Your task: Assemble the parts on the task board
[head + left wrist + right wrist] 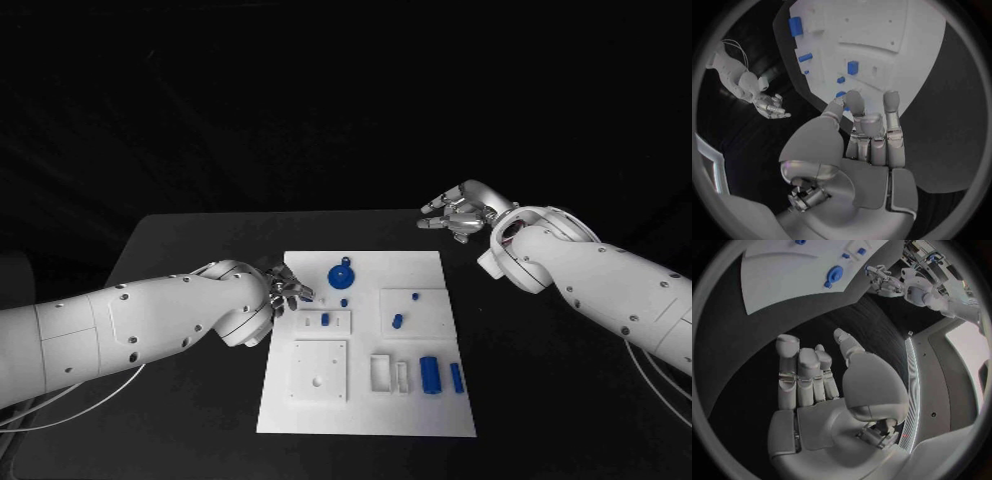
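The white task board (364,425) lies in the middle of the table. On it are a round blue part (342,275), small blue pegs (397,321) and two long blue blocks (430,373) near the front. My left hand (284,287) hovers at the board's left edge with its fingers closed on a small blue part. In the left wrist view the fingertips (856,101) reach over the board (898,30) close to another small blue part (853,67). My right hand (459,213) is open over the bare table beyond the board's far right corner, and its palm (814,375) is empty.
White raised blocks with sockets (319,370) and slotted holders (381,372) sit on the board. Black table (548,400) lies on both sides of it. The right wrist view shows the round blue part (834,275) and my left hand (879,280) beyond it.
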`<action>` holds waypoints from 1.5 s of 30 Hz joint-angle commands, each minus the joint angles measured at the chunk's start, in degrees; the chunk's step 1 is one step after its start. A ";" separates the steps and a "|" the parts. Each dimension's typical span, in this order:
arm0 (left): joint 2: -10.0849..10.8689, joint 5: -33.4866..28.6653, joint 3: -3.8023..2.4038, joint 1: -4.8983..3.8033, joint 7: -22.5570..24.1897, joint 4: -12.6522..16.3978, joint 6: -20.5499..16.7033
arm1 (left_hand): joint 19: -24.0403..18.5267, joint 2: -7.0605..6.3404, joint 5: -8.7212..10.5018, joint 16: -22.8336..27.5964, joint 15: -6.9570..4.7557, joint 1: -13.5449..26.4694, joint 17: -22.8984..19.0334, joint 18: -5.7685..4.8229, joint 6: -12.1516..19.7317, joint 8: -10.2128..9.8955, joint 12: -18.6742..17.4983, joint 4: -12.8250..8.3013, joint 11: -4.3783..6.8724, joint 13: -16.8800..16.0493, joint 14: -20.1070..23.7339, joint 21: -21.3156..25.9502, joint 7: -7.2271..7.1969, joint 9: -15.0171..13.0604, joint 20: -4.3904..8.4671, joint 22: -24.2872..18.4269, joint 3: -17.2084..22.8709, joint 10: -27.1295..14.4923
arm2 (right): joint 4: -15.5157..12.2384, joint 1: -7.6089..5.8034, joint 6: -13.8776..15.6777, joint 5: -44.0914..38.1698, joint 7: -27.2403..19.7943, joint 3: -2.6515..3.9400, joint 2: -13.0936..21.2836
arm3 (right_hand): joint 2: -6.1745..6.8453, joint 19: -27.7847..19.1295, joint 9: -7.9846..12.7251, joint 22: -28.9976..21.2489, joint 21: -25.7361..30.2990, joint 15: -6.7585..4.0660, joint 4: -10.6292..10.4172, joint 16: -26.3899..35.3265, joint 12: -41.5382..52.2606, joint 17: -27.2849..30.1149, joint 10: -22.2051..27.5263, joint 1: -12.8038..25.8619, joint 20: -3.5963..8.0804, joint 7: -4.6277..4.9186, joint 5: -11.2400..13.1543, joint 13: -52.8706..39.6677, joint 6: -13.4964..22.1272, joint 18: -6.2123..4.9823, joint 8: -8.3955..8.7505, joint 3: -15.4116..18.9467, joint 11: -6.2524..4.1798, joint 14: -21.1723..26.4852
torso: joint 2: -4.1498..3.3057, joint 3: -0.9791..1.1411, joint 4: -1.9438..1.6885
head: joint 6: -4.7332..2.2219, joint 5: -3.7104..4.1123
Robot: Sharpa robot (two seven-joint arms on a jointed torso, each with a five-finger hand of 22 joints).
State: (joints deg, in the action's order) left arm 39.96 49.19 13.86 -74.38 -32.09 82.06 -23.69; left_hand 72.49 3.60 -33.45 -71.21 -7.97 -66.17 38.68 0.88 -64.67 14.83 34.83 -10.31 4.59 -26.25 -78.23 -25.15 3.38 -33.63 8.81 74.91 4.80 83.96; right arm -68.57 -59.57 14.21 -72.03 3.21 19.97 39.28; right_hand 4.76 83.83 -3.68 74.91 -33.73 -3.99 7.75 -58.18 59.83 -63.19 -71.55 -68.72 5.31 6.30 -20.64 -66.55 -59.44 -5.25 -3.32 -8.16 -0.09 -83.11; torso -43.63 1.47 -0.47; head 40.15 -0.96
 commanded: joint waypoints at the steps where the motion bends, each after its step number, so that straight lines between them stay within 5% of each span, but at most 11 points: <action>1: -0.30 2.36 0.00 0.22 -1.28 -0.05 3.07 | 0.16 0.53 -0.12 0.26 0.06 -0.01 0.05 -0.33 -5.99 -0.13 0.34 -0.05 0.40 0.09 -0.26 -0.36 -5.53 -14.05 -0.19 1.14 0.24 2.78 | -0.06 0.03 -0.72 0.02 -0.12 0.02 0.01 | -0.21 2.68 0.06 3.77 0.13 0.10 0.00 0.33 -0.35 0.06 0.09 -0.05 -0.41 -0.11 -0.21 0.04 0.43 -0.98 -0.23 0.24 0.17 -0.13 | -0.03 -0.02 -0.01 | 0.16 -0.03; 22: -0.97 6.37 -0.02 2.75 -2.23 -0.92 7.06 | -0.02 0.64 -0.09 -0.21 0.18 0.07 1.49 -0.09 -6.10 -0.08 0.99 -0.16 0.41 0.09 -0.49 -0.63 -5.55 -14.09 -0.47 1.18 0.30 2.78 | 0.04 0.03 -1.08 0.01 0.07 0.02 -0.08 | -0.24 2.69 0.07 3.77 0.16 0.10 0.06 0.33 -0.36 0.05 0.10 -0.15 -0.41 -0.11 -0.26 0.04 0.43 -0.98 -0.23 0.15 0.16 -0.12 | -0.02 -0.03 -0.07 | 0.59 -0.33; 45: -1.51 7.65 -0.03 2.98 -2.14 -2.01 8.05 | -0.17 0.70 -0.03 -0.05 0.17 0.11 1.84 -0.01 -5.97 -0.01 1.18 -0.22 0.40 0.22 -0.49 -1.06 -5.53 -14.19 -0.47 1.14 0.29 2.76 | 0.11 0.04 -1.36 0.00 0.10 0.02 -0.12 | -0.24 2.69 0.07 3.77 0.16 0.10 0.06 0.33 -0.36 0.05 0.10 -0.15 -0.41 -0.11 -0.26 0.04 0.43 -0.98 -0.23 0.15 0.16 -0.12 | 0.00 0.03 0.00 | 0.66 -0.31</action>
State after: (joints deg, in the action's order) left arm 38.63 56.31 13.85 -71.47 -34.29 80.07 -16.62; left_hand 72.27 3.91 -33.21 -71.22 -7.75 -66.06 40.51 0.88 -64.86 14.48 35.81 -10.40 4.63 -26.12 -78.41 -26.04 3.54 -34.86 8.60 74.93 4.88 83.92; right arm -68.44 -59.56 13.58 -72.02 3.41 19.96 39.19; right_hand 4.76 83.83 -3.68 74.90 -33.73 -3.99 7.75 -58.18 59.83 -63.19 -71.56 -68.72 5.31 6.17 -20.64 -66.55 -59.57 -5.24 -3.32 -8.16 -0.09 -83.11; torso -43.63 1.49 -0.49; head 40.86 -1.27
